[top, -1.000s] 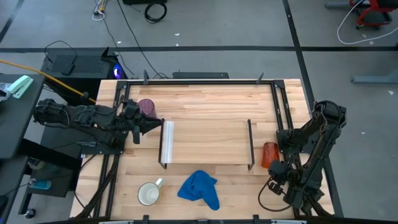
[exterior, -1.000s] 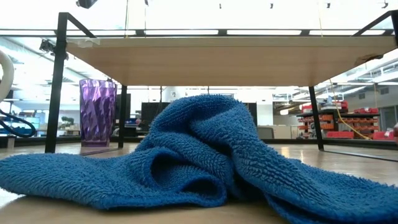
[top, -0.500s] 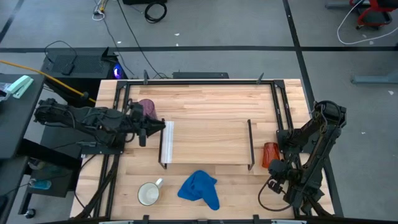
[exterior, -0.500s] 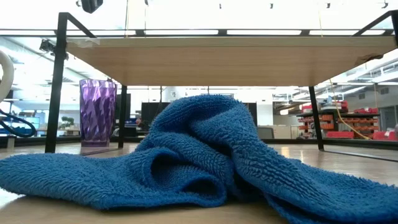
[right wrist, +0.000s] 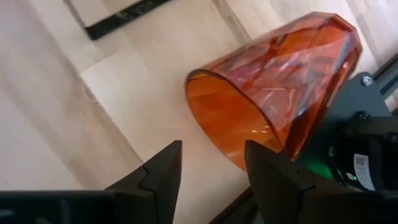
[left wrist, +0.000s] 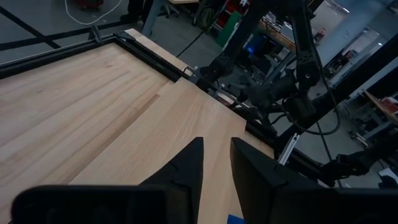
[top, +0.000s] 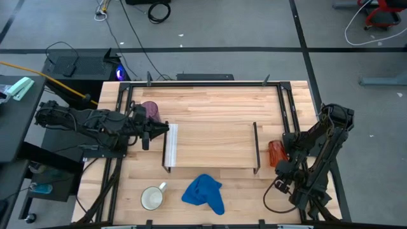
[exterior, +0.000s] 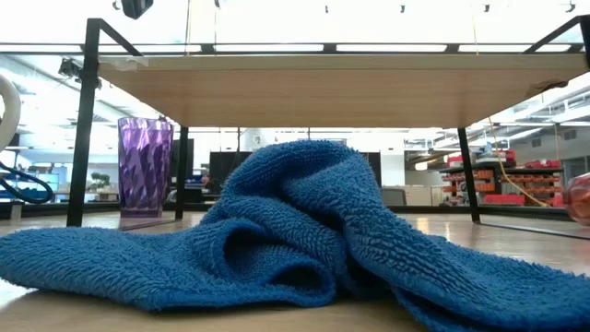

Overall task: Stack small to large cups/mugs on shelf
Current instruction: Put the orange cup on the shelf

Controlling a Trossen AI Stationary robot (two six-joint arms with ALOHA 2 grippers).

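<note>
Beside the shelf point(top: 210, 145), right gripper point(right wrist: 208, 163) fingers parted before tipped orange cup point(right wrist: 280, 87); left gripper point(left wrist: 216, 163) fingers narrowly apart, empty.

Blue cloth point(exterior: 277, 231) blocks the table-level view beneath the shelf point(exterior: 341, 88).
Behind the cloth, the tabletop is partly hidden; the white mug point(exterior: 7, 138) and orange cup point(exterior: 581, 198) are cut by opposite picture edges.

crumpled blue cloth point(top: 203, 194) on tabletop point(top: 210, 98)

Orange cup point(top: 275, 152) lies apparently tipped beside the shelf point(top: 213, 146).
</note>
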